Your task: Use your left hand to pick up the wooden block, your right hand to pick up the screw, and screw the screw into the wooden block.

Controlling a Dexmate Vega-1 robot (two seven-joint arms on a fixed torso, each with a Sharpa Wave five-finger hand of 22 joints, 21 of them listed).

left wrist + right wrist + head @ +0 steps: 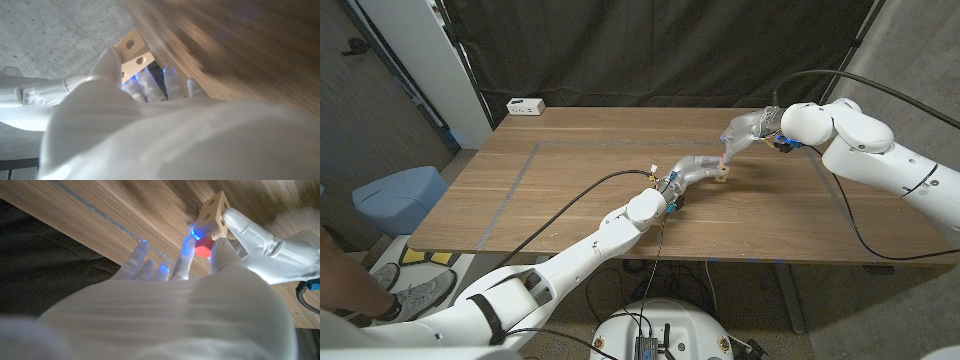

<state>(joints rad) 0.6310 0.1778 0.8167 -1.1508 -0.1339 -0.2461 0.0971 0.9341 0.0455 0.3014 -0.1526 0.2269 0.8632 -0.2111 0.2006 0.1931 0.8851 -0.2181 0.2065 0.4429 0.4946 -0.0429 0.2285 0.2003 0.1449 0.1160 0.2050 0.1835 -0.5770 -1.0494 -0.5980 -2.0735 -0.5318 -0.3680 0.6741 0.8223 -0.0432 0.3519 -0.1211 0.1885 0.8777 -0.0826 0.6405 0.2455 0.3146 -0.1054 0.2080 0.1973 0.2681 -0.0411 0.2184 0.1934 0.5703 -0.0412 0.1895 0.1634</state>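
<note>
Wooden surface (570, 190) under dark curtain backdrop, white power strip (525, 105) at far left corner, grey tape line running along the far side. Left hand (692, 172) clamped on wooden block (722, 177), block held well above the surface right of centre, holed face visible in left wrist view (135, 52). Right hand (748, 128) closed on red-headed screw (202, 247), thumb and fingertips (187, 255) pinching it, head pressed against the block (214, 212). Insertion step apparently in hand; thread engagement not discernible. Recommended: keep block steady and square, hold screw in line with the hole, turn with light inward pressure, avoid tilting or dropping the screw during regrasp.
</note>
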